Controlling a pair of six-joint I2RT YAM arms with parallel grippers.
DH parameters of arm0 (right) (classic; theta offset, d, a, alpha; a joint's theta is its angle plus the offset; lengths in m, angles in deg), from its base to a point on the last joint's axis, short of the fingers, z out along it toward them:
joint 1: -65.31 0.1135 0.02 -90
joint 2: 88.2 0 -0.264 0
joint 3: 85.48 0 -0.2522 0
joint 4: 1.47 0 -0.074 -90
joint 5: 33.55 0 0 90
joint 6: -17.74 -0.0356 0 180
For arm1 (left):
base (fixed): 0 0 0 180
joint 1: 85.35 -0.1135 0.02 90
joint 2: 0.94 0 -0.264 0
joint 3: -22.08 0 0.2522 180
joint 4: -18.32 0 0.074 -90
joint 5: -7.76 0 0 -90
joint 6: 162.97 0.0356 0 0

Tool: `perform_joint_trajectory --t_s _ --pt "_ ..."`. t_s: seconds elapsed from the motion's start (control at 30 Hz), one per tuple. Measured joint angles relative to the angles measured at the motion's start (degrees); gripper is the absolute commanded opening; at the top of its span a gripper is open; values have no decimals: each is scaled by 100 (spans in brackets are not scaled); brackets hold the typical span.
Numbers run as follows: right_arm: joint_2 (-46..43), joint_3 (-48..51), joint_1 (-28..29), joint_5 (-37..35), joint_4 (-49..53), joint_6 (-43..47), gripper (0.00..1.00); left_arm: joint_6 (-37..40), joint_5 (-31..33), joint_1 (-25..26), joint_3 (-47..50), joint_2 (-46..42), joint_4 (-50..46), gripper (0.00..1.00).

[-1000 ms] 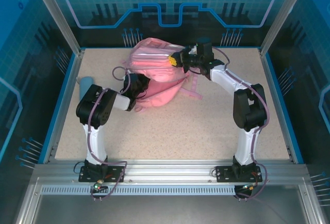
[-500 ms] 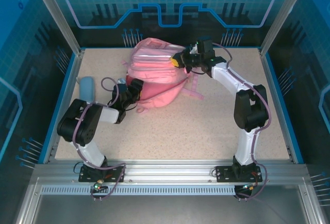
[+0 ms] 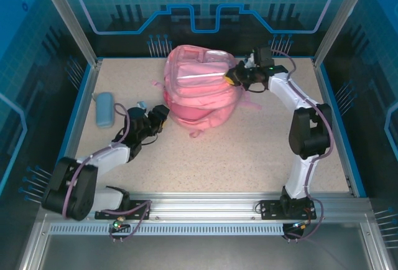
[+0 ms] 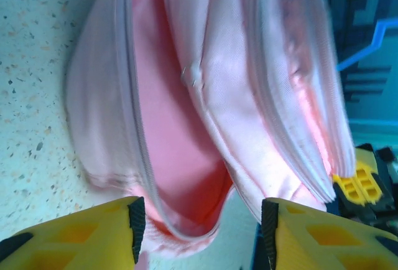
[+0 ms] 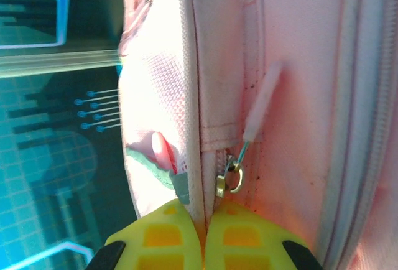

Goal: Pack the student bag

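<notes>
Right gripper (image 3: 231,78) pinches the zipper edge of the student bag (image 3: 202,89), propping it upright.
Left gripper (image 3: 163,112), half open and empty, faces its mouth.

Bare tabletop (image 3: 242,152) lies open across the near half; student bag (image 3: 202,86) blocks the far centre, pencil case (image 3: 104,109) the left edge.

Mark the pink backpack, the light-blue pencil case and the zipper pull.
pink backpack (image 3: 205,96), top external view, on its front panel.
light-blue pencil case (image 3: 104,109), top external view, on its middle.
zipper pull (image 5: 231,180), right wrist view, on its metal ring.
</notes>
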Motion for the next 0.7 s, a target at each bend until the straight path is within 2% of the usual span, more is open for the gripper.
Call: perform_joint_trajectory --t_s 0.07,0.1,0.13,0.17,0.23,0.27,0.37,0.5,0.7 --pt "-160 35 -291 -17 437 555 0 321 -105 2 -76 -304 -544 60" --pt "-223 44 -407 -31 608 761 3 437 -129 2 -136 -389 -767 61" --pt "-304 61 -566 -74 817 1023 15 601 -157 0 -216 -463 -1040 63" --pt "-374 66 -743 -151 1067 1270 31 761 -170 2 -308 -511 -1311 64" --pt "-472 68 -1010 -422 1392 1652 50 1014 -175 2 -487 -538 -1718 67" --pt "-529 68 -1126 -619 1519 1821 57 1150 -173 0 -592 -538 -1930 69" --pt "-748 68 -1204 -1311 1790 2168 67 1526 -146 0 -938 -507 -2516 72" --pt "-1117 57 -540 -2345 1945 2465 71 1919 -50 0 -1453 -269 -3005 74" --pt "-1054 -367 1440 -3563 1969 2885 70 2302 -114 0 -1998 428 -3233 76"
